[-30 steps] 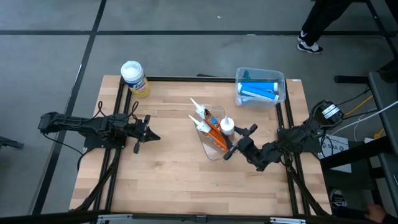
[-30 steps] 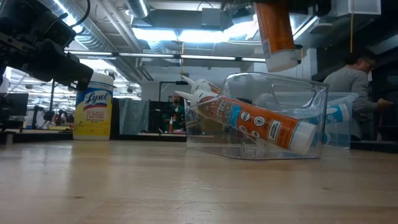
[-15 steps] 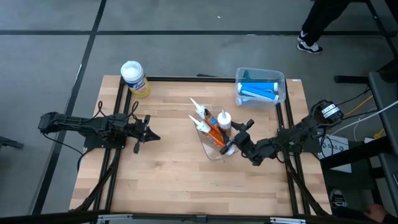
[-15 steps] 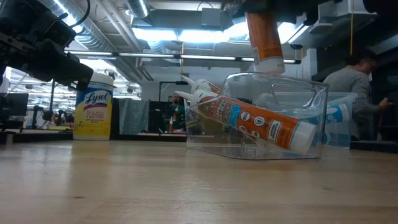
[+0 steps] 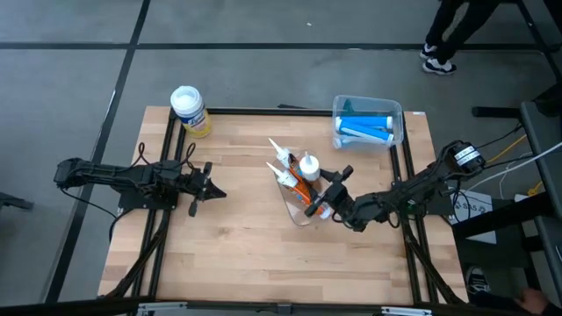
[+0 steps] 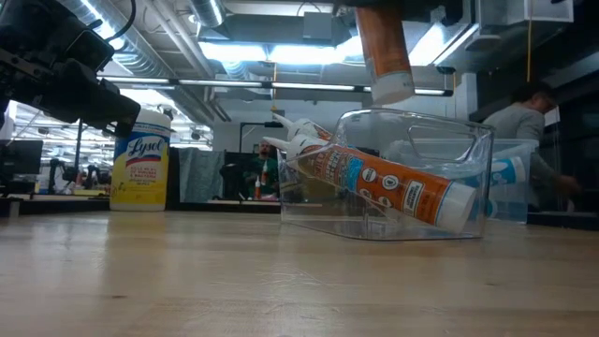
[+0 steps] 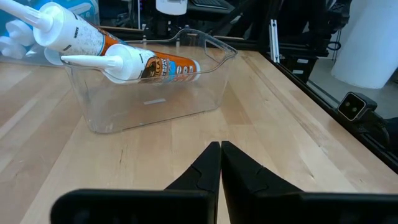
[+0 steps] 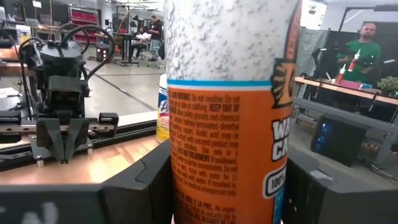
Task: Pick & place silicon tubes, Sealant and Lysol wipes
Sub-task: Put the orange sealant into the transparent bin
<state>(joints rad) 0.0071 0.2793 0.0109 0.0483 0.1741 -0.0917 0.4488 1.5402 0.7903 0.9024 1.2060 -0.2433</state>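
Observation:
My right gripper [image 5: 321, 205] is shut on an orange sealant tube [image 5: 313, 180] with a white end [image 6: 391, 88]. It holds the tube above a clear bin [image 5: 299, 213] at the table's middle. Two more orange tubes [image 6: 384, 183] lie slanted in that bin, nozzles over its rim. The yellow Lysol wipes canister [image 5: 190, 109] with a white lid stands upright at the far left corner. My left gripper [image 5: 213, 190] waits shut and empty at the left, pointing toward the bin [image 7: 149, 93]. My right gripper pinches the tube's orange body [image 8: 230, 180] between its two fingers [image 8: 140, 180], one on each side. The fingers lie across the tube. The tube is lifted clear and tilted, and its white end is the lowest part in the low view, just above the bin's rim [image 6: 412, 114].
A blue-tinted bin [image 5: 367, 121] with blue tubes stands at the far right corner. Bare wood lies along the near edge and between my left gripper and the clear bin. A person [image 5: 443, 35] walks beyond the far right corner.
My right gripper has moved a little toward the table's left edge with the orange tube, staying over the clear bin. The tube has stayed lifted with its white end down. The left arm has kept still.

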